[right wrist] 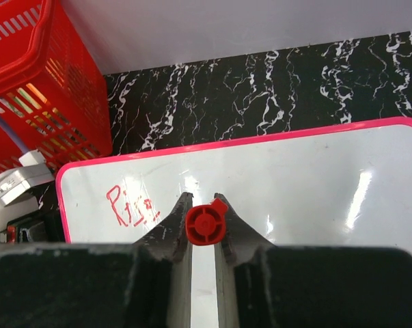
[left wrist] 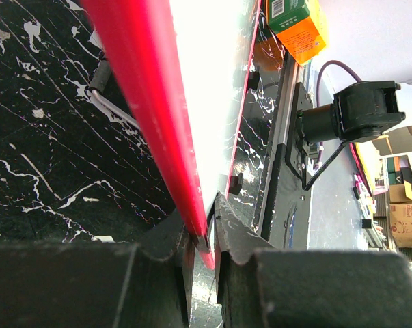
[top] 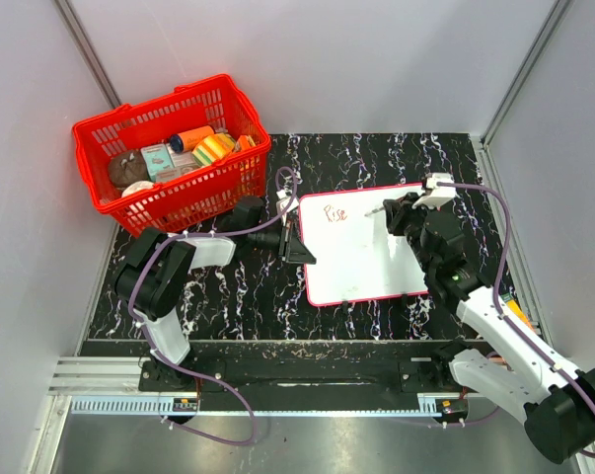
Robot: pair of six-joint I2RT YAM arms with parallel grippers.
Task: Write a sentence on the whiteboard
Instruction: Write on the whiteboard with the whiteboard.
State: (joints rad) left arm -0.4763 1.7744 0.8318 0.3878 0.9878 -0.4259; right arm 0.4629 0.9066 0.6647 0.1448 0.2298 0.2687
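— The flat white whiteboard with the thin red-pink edge [top: 361, 252] is glossy; light glares off it. The rim looks like smooth plastic.
— And the black white-veined marble-look surface [top: 258, 296]?
— Smooth, faint sheen. The red lattice basket [top: 179, 202] is shiny moulded plastic.
— And the right claw [right wrist: 202, 201] and left claw [left wrist: 201, 219]?
— Both matt black plastic, slightly grainy. The round red marker end [right wrist: 206, 224] is smooth ribbed plastic. The grooved rail [top: 90, 380] by the near edge looks like bare metal.

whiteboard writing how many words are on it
1: a red word near the whiteboard's far left corner. The right arm covers part of the board, so more could be hidden.
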